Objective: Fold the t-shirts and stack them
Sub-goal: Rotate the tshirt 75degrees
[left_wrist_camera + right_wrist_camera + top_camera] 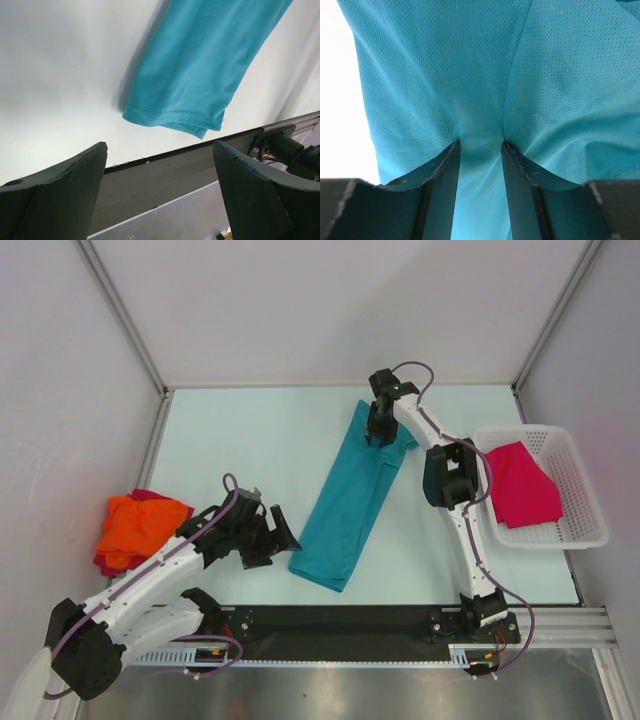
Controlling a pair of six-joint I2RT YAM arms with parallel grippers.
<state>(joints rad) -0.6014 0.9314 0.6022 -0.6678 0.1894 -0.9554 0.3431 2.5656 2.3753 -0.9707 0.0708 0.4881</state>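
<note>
A teal t-shirt [350, 495] lies folded into a long strip across the middle of the table. My right gripper [380, 430] is at its far end, part open around a fold of the teal cloth [445, 65] that runs up between the fingers [480, 142]. My left gripper [285, 535] is open just left of the strip's near hem [200, 65], apart from it, with nothing between its fingers [160, 147]. An orange t-shirt [140, 522] lies on a dark red one [108, 562] at the left. A magenta-pink t-shirt [522, 485] is in the basket.
A white lattice basket [585, 490] stands at the right edge of the table. The black rail [340, 622] with the arm bases runs along the near edge, close under my left gripper. White walls enclose the table on three sides.
</note>
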